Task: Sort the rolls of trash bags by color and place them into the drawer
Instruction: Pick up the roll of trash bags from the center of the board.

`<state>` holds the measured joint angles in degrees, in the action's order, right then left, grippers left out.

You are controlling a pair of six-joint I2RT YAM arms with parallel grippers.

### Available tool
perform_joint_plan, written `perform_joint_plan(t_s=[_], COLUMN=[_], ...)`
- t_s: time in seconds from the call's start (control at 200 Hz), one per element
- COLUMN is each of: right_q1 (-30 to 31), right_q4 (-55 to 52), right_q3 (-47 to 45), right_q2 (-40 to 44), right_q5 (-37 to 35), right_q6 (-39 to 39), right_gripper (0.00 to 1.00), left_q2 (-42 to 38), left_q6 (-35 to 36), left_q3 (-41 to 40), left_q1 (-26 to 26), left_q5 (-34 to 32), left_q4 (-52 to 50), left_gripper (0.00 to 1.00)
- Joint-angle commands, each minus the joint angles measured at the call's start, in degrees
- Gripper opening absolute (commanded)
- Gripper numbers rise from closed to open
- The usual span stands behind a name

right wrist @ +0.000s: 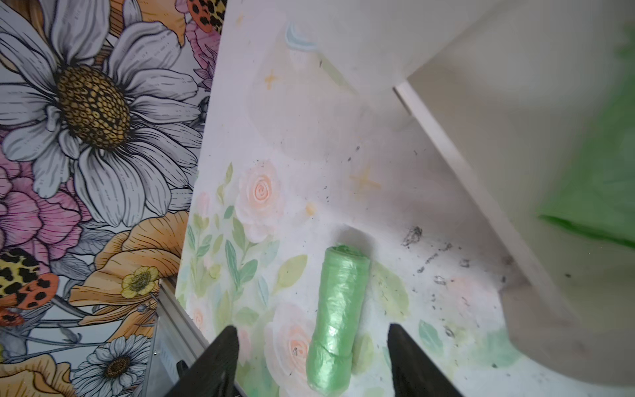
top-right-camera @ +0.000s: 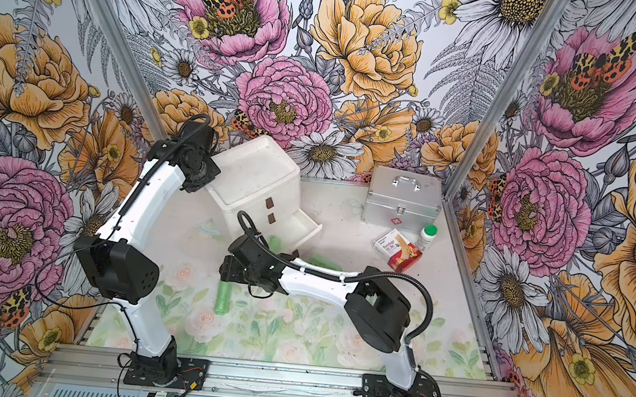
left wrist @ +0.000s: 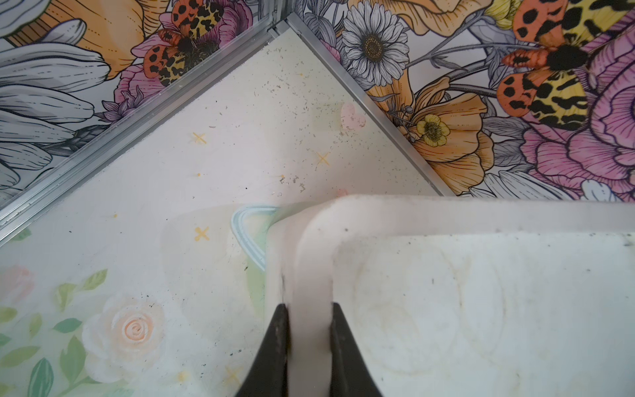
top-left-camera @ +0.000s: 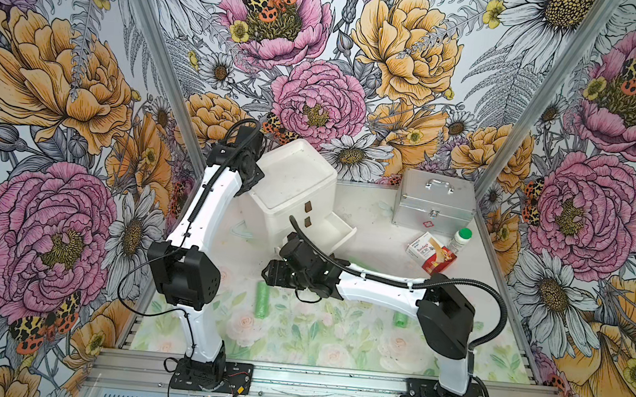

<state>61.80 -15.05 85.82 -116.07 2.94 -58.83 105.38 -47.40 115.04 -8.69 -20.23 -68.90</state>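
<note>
2 top cams high at front, angled down, same whole table (top-left-camera: 335, 336); 2 wrist cams close-up.

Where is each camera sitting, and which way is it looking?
Top views: high above the front rail, looking down toward the back wall; left arm and right arm show.
Left wrist: on the left arm, looking past its jaws, shut on the white chest, at the table corner.
Right wrist: on the right arm, looking down between open jaws at a green roll.
Shared: that roll and chest show in both top views too.
</note>
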Motion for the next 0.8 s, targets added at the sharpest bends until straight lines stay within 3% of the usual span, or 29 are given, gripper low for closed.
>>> perform_joint_plan(t_s=[0.0, 0.465, 0.791], right_q1=[0.4, 3.2, 4.4], right_q4=[-2.9, -4.7, -6.0], right_q3=[2.9, 10.4, 10.6], right_q2=[-4.3, -12.3, -14.8], right_q5=[-1.6, 1.1, 3.4], right_q6=[0.4, -0.4, -1.5], right_gripper=[0.69, 0.67, 0.64], left_q2=[1.3, 1.8, 1.6], left_q6=[-2.9, -2.8, -2.8], left_q3=[-3.5, -5.3, -6.3], left_q1=[-0.5, -0.4, -0.4], left_q5=[10.8, 10.9, 10.9], left_q4=[-6.3, -5.8, -5.5], left_gripper=[0.00, 0.00, 0.00])
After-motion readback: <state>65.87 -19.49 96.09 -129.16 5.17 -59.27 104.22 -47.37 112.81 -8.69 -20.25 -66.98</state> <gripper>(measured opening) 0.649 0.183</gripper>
